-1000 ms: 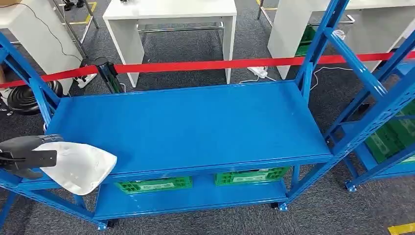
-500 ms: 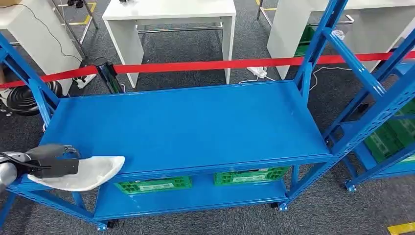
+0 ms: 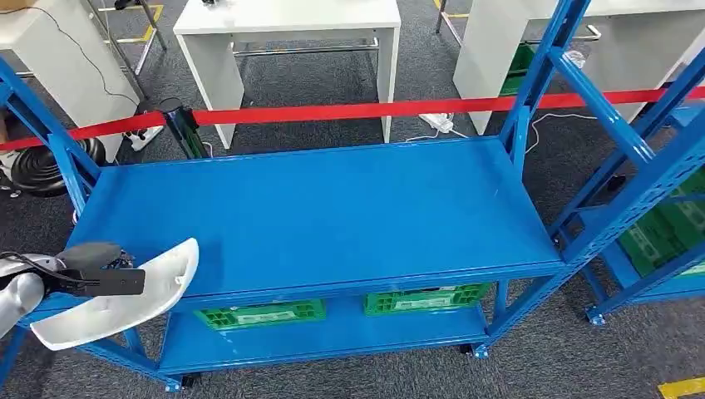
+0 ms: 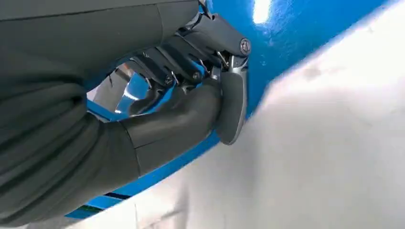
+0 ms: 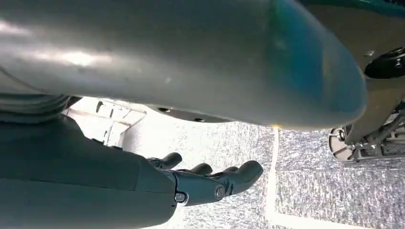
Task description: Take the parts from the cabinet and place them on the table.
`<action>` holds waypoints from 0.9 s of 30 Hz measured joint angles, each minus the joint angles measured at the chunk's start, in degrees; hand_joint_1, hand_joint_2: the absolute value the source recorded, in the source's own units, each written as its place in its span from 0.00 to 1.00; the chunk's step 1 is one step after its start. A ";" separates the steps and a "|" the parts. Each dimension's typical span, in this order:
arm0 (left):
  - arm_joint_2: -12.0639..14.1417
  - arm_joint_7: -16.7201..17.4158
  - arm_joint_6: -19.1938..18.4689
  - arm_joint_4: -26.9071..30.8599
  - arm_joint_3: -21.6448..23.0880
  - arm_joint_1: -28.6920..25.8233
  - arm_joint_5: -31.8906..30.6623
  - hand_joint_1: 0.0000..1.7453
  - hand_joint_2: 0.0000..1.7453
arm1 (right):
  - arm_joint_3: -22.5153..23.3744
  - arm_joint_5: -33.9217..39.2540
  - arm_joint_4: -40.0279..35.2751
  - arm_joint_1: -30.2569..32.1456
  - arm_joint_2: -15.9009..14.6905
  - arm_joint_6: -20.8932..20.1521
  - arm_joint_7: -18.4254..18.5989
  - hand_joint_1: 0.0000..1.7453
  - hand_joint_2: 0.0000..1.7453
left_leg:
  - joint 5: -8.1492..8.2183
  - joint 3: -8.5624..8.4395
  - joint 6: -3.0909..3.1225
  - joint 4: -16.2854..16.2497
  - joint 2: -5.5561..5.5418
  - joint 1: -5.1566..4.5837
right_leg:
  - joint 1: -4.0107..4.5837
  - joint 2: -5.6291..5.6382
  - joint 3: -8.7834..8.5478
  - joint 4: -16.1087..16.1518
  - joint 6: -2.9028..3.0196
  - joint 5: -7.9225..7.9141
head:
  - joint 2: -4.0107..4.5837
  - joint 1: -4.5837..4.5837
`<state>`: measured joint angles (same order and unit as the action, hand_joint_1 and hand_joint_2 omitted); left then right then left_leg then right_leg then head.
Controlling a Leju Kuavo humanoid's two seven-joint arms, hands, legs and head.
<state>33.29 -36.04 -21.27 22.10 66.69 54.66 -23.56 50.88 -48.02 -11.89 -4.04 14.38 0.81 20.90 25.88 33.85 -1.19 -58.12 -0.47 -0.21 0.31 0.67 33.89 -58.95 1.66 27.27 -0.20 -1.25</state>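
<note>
Left robot hand [image 3: 91,268] grips the white part [image 3: 116,303] at the near left corner of the blue shelf [image 3: 332,216]; part sticks out right of the hand, tilted, overhanging the shelf's near edge. Right robot hand [image 5: 210,183] holds nothing, fingers loosely extended over the floor.

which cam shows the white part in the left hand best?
Head view: the whole white part shows, held by the left robot hand at the blue shelf corner. Left wrist view gives a blurred close-up surface.
</note>
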 joint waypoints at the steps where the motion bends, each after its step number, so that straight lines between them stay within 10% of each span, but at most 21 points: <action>1: 0.00 0.00 0.42 -0.11 0.09 -0.02 0.09 1.00 1.00 | 0.00 -0.04 0.00 0.00 0.00 0.00 0.00 0.00 0.00 | 0.00 0.01 0.00 0.00 0.00 0.00 | 0.00 0.00 0.00 0.00 0.00 0.00 | 0.00 0.00; 16: 0.50 -0.11 5.09 -0.48 0.15 -1.93 1.03 0.91 1.00 | 0.07 -0.63 0.00 -0.01 0.00 0.02 0.00 0.00 0.00 | 0.02 0.00 -0.03 0.00 -0.03 0.00 | 0.00 -0.02 -0.02 0.00 0.01 0.01 | 0.00 0.00; 18: 0.48 -0.07 6.11 -0.48 0.15 -2.05 1.03 0.16 1.00 | 0.07 -0.68 0.00 -0.01 0.00 0.02 0.00 0.00 0.00 | 0.02 0.00 -0.02 0.00 -0.03 0.00 | 0.00 -0.02 -0.02 0.00 0.01 0.01 | 0.00 0.00; 19: 0.46 0.00 6.82 -0.48 0.11 -2.21 1.05 0.00 1.00 | 0.07 -0.68 0.00 -0.01 0.00 0.02 0.00 0.00 0.00 | 0.02 0.00 -0.02 0.00 -0.03 0.00 | 0.00 -0.02 -0.02 0.00 0.01 0.01 | 0.00 0.00; 24: -0.07 1.31 11.61 -0.46 -0.35 -3.26 1.20 0.00 1.00 | 0.13 -0.72 0.00 -0.02 0.09 0.02 0.00 0.00 0.00 | 0.02 -0.01 -0.02 0.00 -0.03 0.00 | 0.00 -0.02 -0.02 0.01 0.01 0.01 | 0.00 0.00; 25: -0.24 1.55 12.72 -0.46 -0.57 -3.54 1.22 0.00 0.00 | 0.15 -0.79 0.00 -0.03 0.13 0.02 0.00 0.00 0.00 | 0.02 -0.01 -0.02 0.00 -0.03 0.00 | -0.01 -0.02 -0.03 0.01 0.01 0.01 | 0.00 -0.02; 27: -0.72 1.84 14.54 -0.44 -1.29 -4.05 1.55 0.00 0.00 | 0.22 -0.83 0.00 -0.04 0.15 0.04 0.00 0.00 0.00 | 0.02 -0.01 -0.02 0.00 -0.03 0.00 | -0.01 -0.02 -0.02 0.01 0.00 0.01 | 0.00 -0.02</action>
<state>32.57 -34.21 -6.73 21.66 65.39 50.62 -22.01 51.10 -48.85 -11.89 -4.07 14.53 0.85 20.90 25.90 33.84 -1.21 -58.12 -0.49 -0.21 0.30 0.65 33.87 -58.94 1.67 27.28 -0.20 -1.27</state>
